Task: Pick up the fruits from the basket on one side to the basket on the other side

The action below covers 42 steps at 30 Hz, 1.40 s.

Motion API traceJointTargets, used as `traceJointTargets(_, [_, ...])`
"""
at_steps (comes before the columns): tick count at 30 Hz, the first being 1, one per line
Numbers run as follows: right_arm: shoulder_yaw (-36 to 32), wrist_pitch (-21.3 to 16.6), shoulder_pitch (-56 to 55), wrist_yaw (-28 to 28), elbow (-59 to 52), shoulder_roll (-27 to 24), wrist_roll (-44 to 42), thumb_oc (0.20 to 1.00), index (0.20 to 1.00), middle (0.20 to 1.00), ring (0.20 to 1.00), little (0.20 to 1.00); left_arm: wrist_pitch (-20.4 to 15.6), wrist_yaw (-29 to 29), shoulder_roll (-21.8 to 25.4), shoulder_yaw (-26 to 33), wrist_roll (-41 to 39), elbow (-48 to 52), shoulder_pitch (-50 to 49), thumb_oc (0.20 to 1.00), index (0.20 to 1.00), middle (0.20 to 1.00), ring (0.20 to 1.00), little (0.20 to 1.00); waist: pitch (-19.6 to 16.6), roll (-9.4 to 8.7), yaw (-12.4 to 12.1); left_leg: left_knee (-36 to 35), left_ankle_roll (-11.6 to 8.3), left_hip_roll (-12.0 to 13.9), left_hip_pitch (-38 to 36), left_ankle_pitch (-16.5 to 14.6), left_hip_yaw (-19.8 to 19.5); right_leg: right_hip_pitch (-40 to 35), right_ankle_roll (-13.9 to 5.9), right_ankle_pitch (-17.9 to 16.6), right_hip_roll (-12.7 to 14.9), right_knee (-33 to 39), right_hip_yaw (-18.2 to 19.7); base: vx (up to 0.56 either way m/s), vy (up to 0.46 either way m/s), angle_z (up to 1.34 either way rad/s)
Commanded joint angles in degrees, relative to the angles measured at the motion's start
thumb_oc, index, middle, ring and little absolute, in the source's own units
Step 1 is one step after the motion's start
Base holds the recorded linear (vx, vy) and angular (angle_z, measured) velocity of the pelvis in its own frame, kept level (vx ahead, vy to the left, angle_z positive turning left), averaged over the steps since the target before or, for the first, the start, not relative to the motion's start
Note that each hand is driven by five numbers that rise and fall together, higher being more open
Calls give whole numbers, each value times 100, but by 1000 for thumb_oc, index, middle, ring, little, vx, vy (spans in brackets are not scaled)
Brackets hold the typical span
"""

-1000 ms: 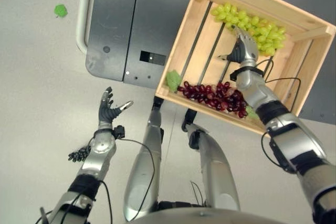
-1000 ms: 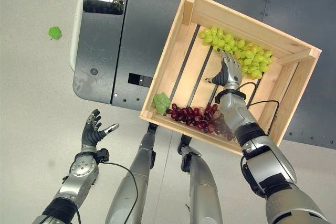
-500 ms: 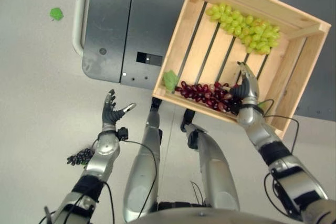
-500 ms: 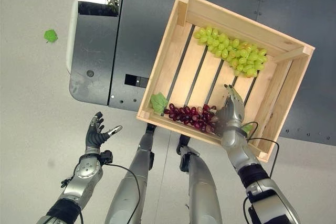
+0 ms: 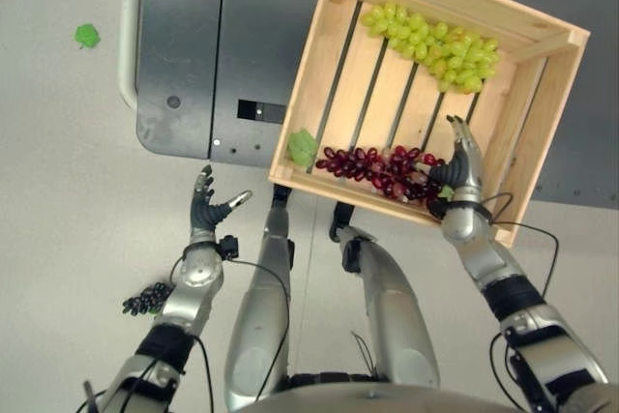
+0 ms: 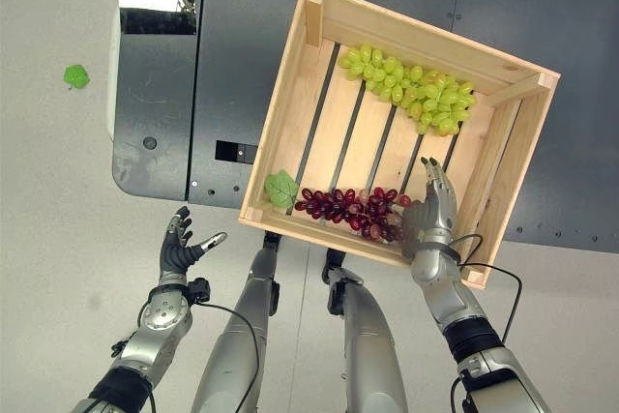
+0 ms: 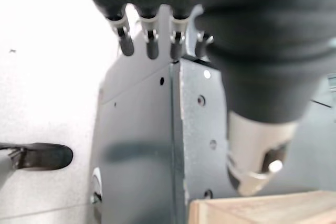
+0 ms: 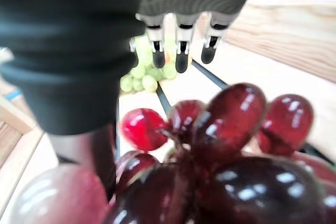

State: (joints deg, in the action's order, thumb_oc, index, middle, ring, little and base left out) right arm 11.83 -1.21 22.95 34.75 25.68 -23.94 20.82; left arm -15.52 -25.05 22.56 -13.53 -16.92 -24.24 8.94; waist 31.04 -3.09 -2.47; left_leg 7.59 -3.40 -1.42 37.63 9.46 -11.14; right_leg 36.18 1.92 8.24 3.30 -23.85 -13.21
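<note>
Silver-grey arms, dark ribbed wrist covers, dark-tipped fingers [image 8: 181, 61]

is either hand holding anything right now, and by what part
Nothing is held. The right hand is open with straight fingers over the red grapes in the wooden crate; the left hand is open over the floor.

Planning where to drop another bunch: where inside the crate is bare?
The crate is bare on the slats between the green grapes and the red grapes. The near edge is crowded: red grapes, a leaf and the right hand.
</note>
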Motion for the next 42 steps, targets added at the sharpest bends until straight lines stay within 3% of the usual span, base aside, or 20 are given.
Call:
traceJointTargets(1, [-64,-47,148,267,-79,-250,65,1000,1000,1000,1000,1000,-249,-96,-46,-50,130,100,-198,1000,1000,1000,1000,1000,-124,38,-14,582,-23,115,-52,-759,137,-73,-825,-407,351,711,182,0,0,0])
traceJointTargets(13, [150,101,1077,214,441,-502,140,1000,1000,1000,1000,1000,-280,27,7,-141,71,142,-120,1000,1000,1000,1000,1000,-124,139,-134,559,-38,92,-22,-740,120,-69,-817,-421,361,736,134,0,0,0])
traceJointTargets(27, [482,375,2534,117,1075,-1134,291,1000,1000,1000,1000,1000,-295,216,118,-208,-24,144,-69,1000,1000,1000,1000,1000,-124,188,-296,472,-38,60,64,-640,48,28,-818,-510,381,779,92,0,0,0])
traceJointTargets(42, [918,433,3639,-50,2351,-1357,-257,1000,1000,1000,1000,1000,-241,367,195,-357,-164,120,-66,1000,1000,1000,1000,1000,-124,237,-434,388,-60,61,86,-585,-33,61,-801,-509,398,785,22,0,-2,2])
